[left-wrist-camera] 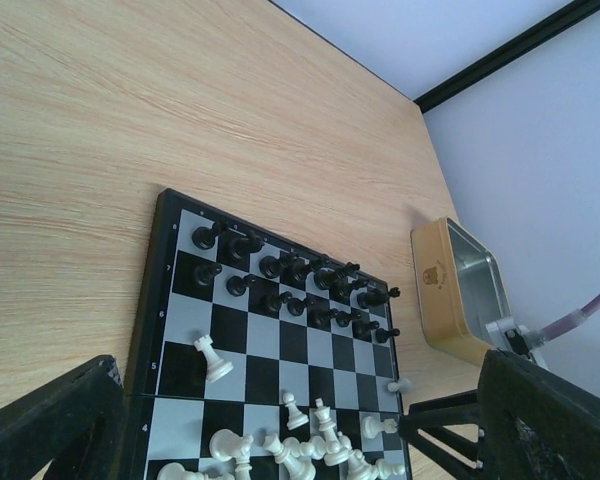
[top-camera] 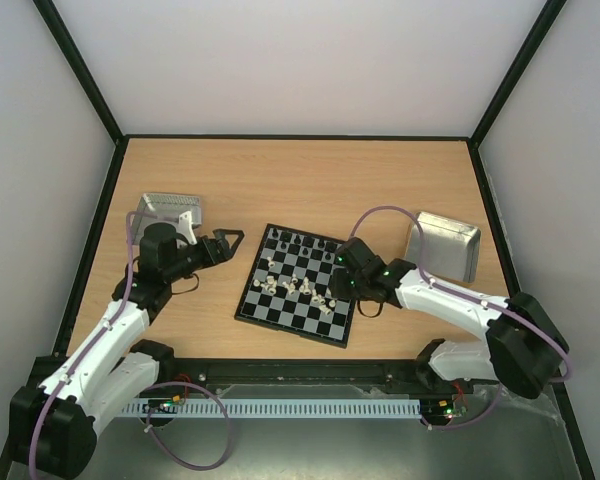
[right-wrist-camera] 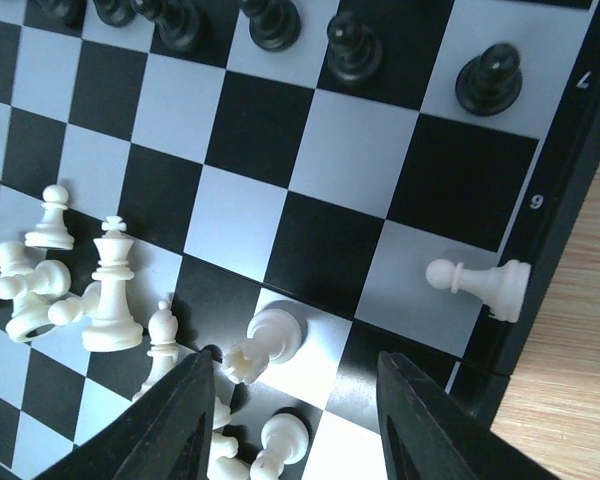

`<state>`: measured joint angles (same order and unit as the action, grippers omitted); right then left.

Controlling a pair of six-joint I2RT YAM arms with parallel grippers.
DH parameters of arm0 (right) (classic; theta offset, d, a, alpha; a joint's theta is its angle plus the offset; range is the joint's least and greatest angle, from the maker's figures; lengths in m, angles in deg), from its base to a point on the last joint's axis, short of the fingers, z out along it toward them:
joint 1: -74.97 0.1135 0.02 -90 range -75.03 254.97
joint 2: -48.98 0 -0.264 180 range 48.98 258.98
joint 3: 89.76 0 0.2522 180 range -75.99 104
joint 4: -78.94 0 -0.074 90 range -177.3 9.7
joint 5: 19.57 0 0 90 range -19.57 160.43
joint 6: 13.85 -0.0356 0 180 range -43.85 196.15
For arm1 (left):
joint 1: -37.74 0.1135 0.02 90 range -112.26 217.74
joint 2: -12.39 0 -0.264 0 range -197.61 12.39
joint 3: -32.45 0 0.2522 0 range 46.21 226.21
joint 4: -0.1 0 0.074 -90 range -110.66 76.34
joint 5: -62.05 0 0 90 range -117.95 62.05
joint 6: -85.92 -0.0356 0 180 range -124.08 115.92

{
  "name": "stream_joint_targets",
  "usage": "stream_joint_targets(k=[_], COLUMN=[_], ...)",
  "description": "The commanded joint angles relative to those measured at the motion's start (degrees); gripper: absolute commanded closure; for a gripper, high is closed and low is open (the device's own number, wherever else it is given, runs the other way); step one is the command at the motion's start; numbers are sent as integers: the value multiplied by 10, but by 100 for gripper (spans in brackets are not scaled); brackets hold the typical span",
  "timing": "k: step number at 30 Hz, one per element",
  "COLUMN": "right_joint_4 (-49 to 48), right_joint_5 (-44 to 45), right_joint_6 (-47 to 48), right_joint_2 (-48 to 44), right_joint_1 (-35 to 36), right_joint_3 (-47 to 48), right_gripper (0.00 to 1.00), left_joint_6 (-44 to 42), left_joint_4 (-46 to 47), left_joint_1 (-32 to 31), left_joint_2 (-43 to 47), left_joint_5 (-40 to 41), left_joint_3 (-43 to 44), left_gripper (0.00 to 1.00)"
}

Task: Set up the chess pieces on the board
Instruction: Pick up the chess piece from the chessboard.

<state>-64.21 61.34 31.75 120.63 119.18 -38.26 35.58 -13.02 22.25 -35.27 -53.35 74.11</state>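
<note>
The board [top-camera: 270,306] lies in the middle of the table. Black chess pieces [left-wrist-camera: 300,285] stand in two rows along its far side. White chess pieces [left-wrist-camera: 310,450] lie in a heap near the middle, and one white rook [left-wrist-camera: 212,358] lies apart. My right gripper [right-wrist-camera: 296,355] hovers low over the board's right part, open about halfway. A tipped white rook [right-wrist-camera: 270,338] lies between its fingers, close to the left one and apart from the right one. A white pawn [right-wrist-camera: 477,283] lies on the board's edge. My left gripper [top-camera: 230,240] is wide open, left of the board and holding nothing.
A shiny metal tray [top-camera: 170,212] stands at the back left, just behind my left gripper. A second tray [top-camera: 445,246], gold-sided in the left wrist view [left-wrist-camera: 460,290], stands right of the board. Black frame rails edge the table.
</note>
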Motion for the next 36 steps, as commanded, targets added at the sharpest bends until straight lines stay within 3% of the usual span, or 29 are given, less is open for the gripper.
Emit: stream_joint_targets(k=[1, 11, 27, 36], right_joint_4=[0, 2, 9, 1], right_joint_5=[31, 39, 76, 74], right_joint_6=[-11, -6, -13, -9], right_joint_2=[23, 52, 51, 88], right_joint_1=[17, 32, 47, 54], right_joint_3=[19, 33, 51, 52], right_gripper=[58, 70, 63, 75], left_joint_6=[-15, -21, -29, -30], left_joint_4=[-8, -11, -29, -34], left_joint_1=[-2, -3, -3, -2], left_joint_2=[8, 15, 27, 28], left_joint_5=[2, 14, 28, 31], left_joint_3=[-9, -15, -11, -11], left_gripper=[3, 3, 3, 3])
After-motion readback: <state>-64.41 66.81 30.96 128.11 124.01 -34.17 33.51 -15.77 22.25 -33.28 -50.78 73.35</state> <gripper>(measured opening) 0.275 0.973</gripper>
